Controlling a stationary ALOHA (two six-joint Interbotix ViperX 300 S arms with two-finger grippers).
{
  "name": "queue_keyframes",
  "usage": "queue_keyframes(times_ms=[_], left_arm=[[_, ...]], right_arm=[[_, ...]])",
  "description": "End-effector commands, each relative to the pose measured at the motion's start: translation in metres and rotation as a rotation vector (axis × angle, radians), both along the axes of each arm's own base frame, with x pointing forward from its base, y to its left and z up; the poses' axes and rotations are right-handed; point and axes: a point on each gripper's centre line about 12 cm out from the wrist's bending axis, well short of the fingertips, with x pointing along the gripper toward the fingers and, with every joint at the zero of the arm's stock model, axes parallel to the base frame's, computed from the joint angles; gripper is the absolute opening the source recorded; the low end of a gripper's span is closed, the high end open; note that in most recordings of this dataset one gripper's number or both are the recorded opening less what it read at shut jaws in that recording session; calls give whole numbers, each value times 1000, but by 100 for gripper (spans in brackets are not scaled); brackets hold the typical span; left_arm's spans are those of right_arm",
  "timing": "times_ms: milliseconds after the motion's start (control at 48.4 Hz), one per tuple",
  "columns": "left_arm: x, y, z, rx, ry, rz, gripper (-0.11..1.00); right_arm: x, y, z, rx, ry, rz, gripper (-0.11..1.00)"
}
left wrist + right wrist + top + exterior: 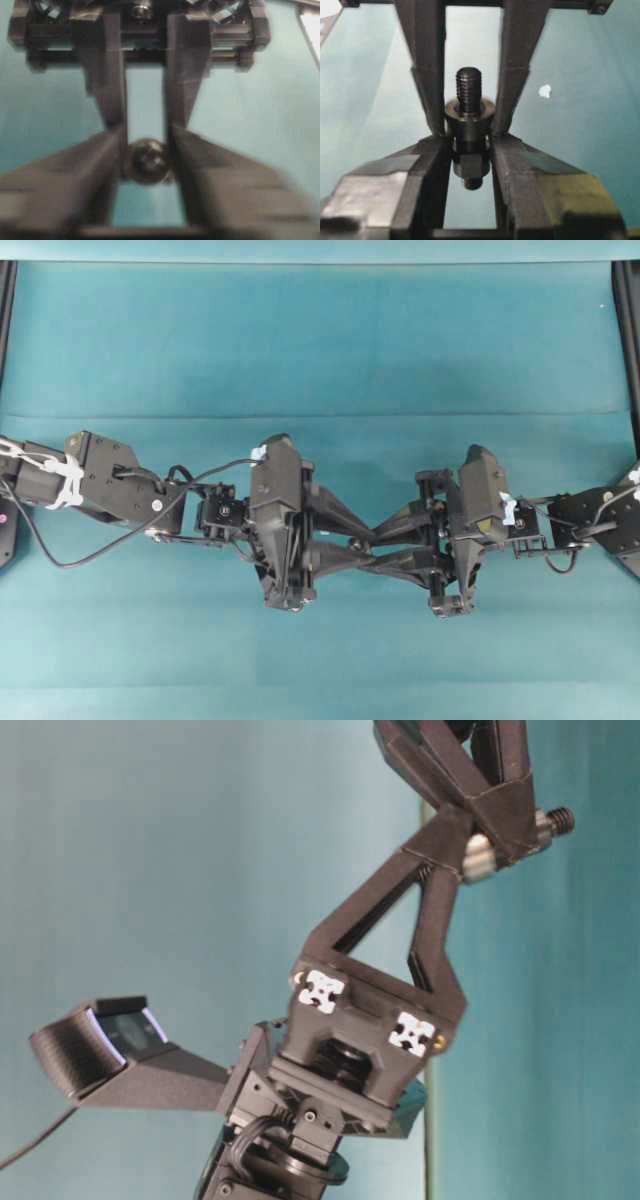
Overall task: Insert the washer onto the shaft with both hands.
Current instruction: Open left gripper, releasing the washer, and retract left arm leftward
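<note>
My right gripper [468, 140] is shut on the dark stepped shaft [468, 125], held level above the teal table. My left gripper [146, 145] faces it and is shut on the silvery washer [147, 162]. In the right wrist view a silvery rim [451, 106] rings the shaft below its far threaded end [468, 87], which pokes through it. The table-level view shows the washer [478, 858] at the left gripper's tips [452, 845] and the shaft's other threaded end [558, 820] sticking out past the right gripper [505, 815]. Overhead, the left [355, 543] and right [372, 543] fingertips meet mid-table.
A small white scrap [545, 91] lies on the teal cloth to the right of the shaft. Black frame rails run along the left edge [5, 320] and right edge [628, 340] of the table. Cables [90, 550] trail from the left arm.
</note>
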Motion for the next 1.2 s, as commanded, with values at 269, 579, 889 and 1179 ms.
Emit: queue_keyframes(times_ms=[269, 579, 889, 1179], left_arm=[[-4, 2, 24, -39, -52, 16, 89], [-33, 8, 44, -49, -54, 28, 88], [-73, 12, 48, -25, 47, 31, 88], [-114, 16, 56, -19, 106, 35, 88]], right_arm=[[5, 1, 9, 11, -37, 0, 0], [4, 1, 6, 12, -16, 0, 0], [6, 2, 3, 9, 18, 2, 0], [6, 2, 4, 11, 19, 2, 0]])
